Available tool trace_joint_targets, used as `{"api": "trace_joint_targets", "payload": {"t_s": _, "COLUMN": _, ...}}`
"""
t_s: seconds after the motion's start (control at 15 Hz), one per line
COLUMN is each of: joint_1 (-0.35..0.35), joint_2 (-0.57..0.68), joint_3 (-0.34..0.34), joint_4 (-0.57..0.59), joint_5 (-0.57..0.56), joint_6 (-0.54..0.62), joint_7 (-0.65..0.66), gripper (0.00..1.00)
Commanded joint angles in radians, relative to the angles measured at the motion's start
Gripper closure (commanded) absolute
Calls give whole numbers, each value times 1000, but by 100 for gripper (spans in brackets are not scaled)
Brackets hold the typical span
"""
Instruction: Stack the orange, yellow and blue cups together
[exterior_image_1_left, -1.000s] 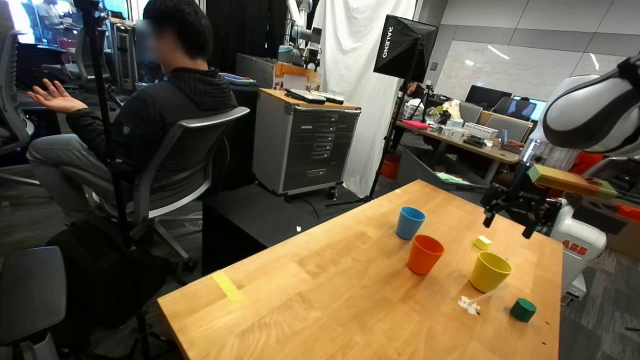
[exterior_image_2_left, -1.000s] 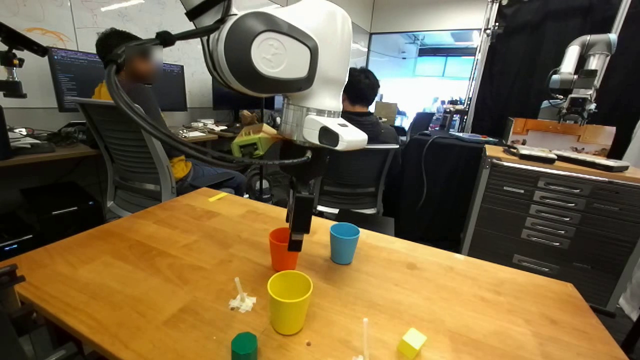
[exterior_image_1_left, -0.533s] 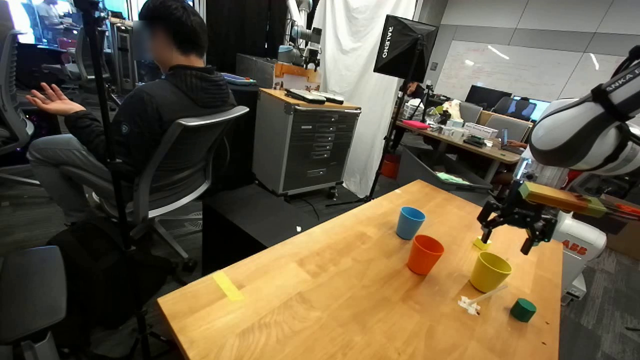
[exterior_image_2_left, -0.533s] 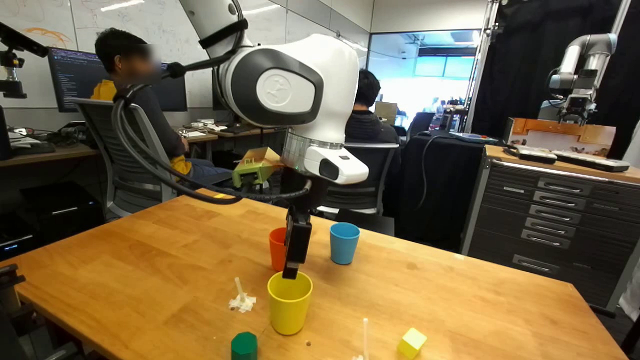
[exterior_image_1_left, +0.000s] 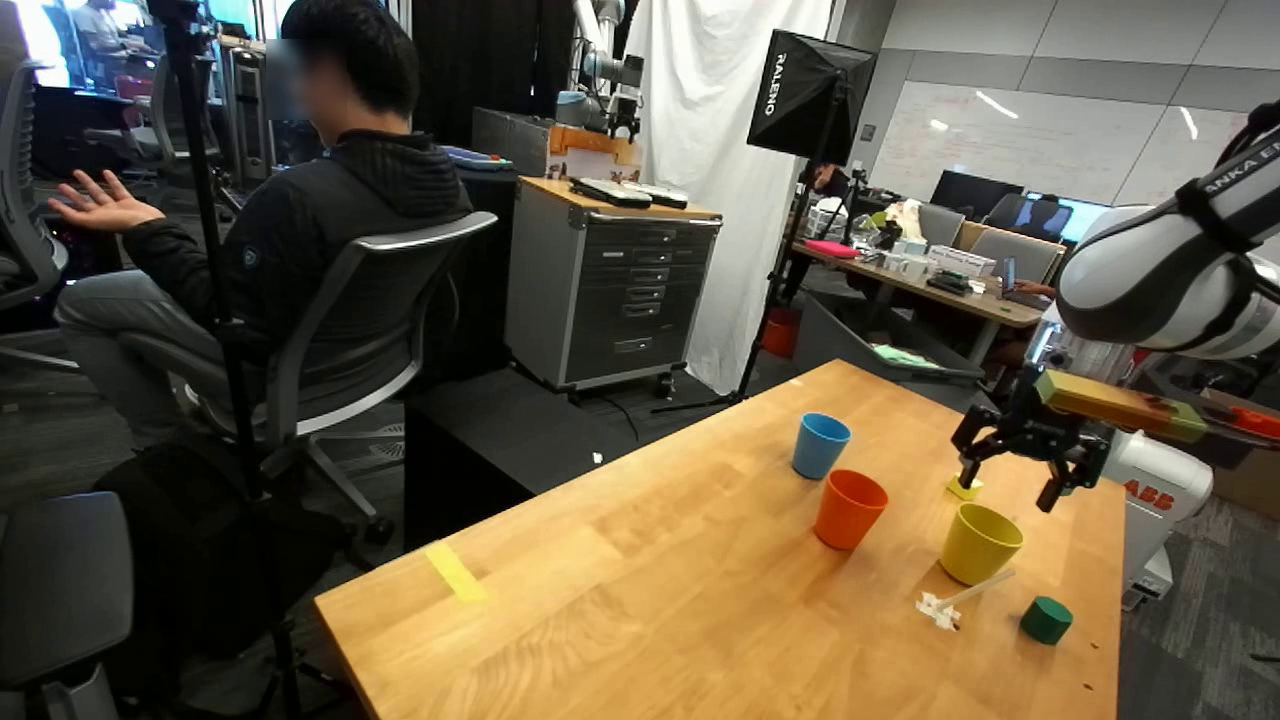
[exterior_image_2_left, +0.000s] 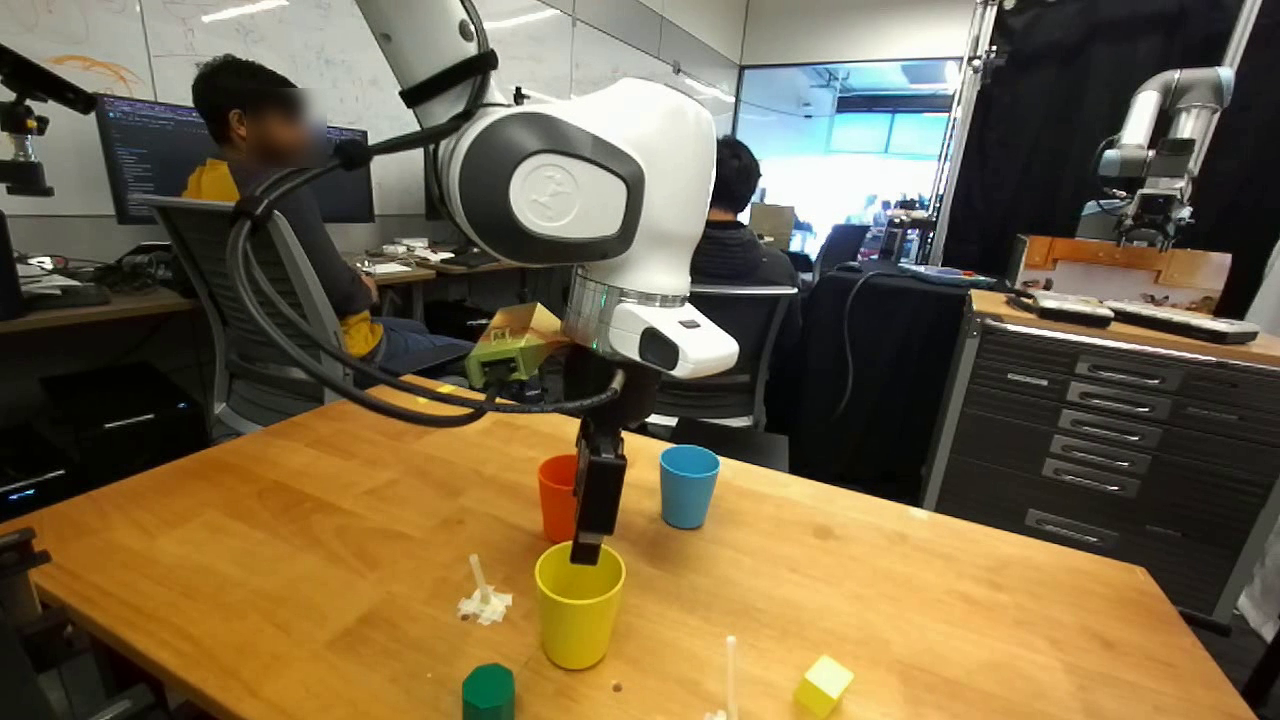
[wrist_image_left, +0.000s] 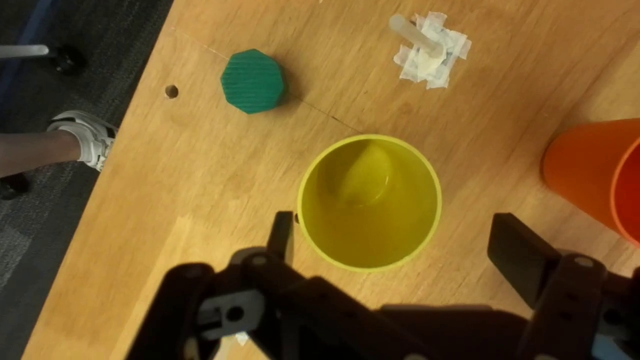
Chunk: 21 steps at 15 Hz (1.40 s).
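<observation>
The hand (exterior_image_1_left: 1008, 496) hangs near the yellow cup (wrist_image_left: 370, 202).
In the wrist view, its two fingers (wrist_image_left: 518, 256) are spread wide apart. The yellow cup stands up straight on the wooden surface (exterior_image_2_left: 330, 560), near a green block (wrist_image_left: 252, 81). The orange cup (exterior_image_1_left: 850, 512) and the blue cup (exterior_image_1_left: 821, 450) stand up near each other, apart from the yellow one. A yellow block (exterior_image_2_left: 825, 687) sits on the surface too.
</observation>
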Motion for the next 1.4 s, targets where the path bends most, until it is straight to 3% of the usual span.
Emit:
{"api": "trace_joint_targets", "payload": {"t_s": 0.0, "joint_1": -4, "joint_2": -2, "joint_3": 29, "joint_4": 8, "joint_5": 54, "joint_6": 58, "joint_7": -47, "gripper": 0}}
{"api": "trace_joint_targets", "payload": {"t_s": 1.2, "joint_1": -33, "joint_2": 171, "joint_3": 93, "joint_4": 135, "joint_5": 97, "joint_6": 82, "joint_7": -173, "gripper": 0}}
{"api": "trace_joint_targets", "payload": {"t_s": 1.33, "joint_1": -35, "joint_2": 184, "joint_3": 100, "joint_4": 147, "joint_5": 98, "joint_6": 82, "joint_7": -182, "gripper": 27}}
